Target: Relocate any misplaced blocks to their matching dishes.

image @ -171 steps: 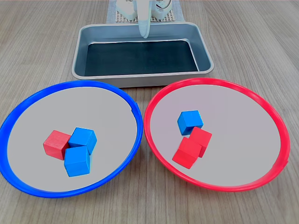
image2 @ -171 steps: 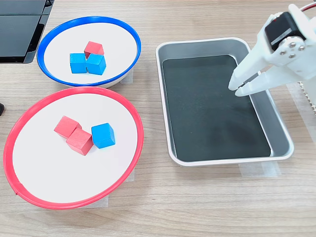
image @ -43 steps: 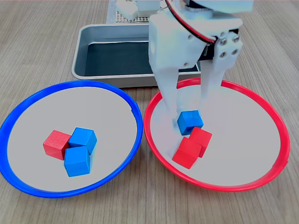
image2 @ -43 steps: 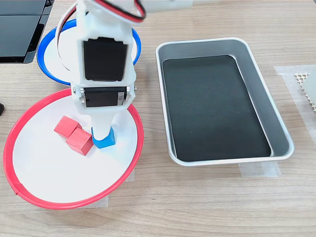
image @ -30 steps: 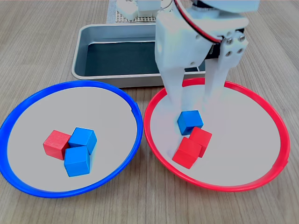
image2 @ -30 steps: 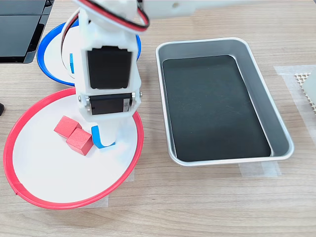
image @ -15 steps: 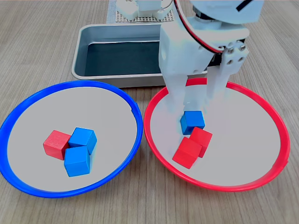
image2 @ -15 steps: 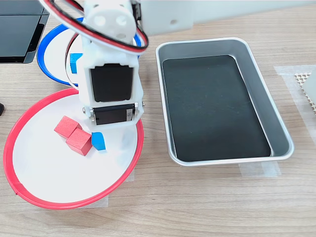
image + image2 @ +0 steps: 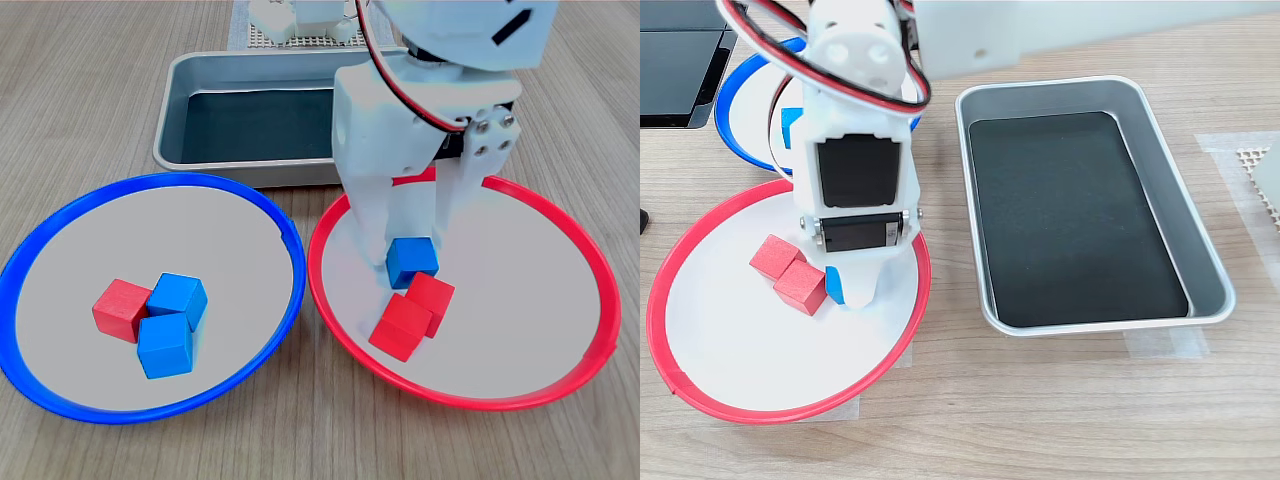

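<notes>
The gripper (image 9: 408,248) stands nearly upright over the red dish (image 9: 560,390), its two white fingers on either side of the blue cube (image 9: 412,262). In the first exterior view the fingers sit close against the cube's left and right faces, but whether they press it or merely flank it cannot be told. In the second exterior view the arm's body covers most of the cube; only a blue sliver shows at the gripper's tip.

The blue cube rests flat on the dish floor, near the middle. Just in front of it in the first exterior view lie two red cubes (image 9: 417,312), touching each other and very near the blue one.

Handling, as a judgement: the cube looks small, rigid, light and smooth-faced. Hold it on two opposite flat faces, around mid-height, with the fingers square to them. A grip on edges or corners would likely let it twist out. The near red cubes leave little room on that side, so a straight vertical lift seems safest.

In the first exterior view, the blue dish (image 9: 60,395) to the left holds two blue cubes (image 9: 172,318) and one red cube (image 9: 121,309), clustered and touching. The tray (image 9: 300,165) behind both dishes holds no cubes.
</notes>
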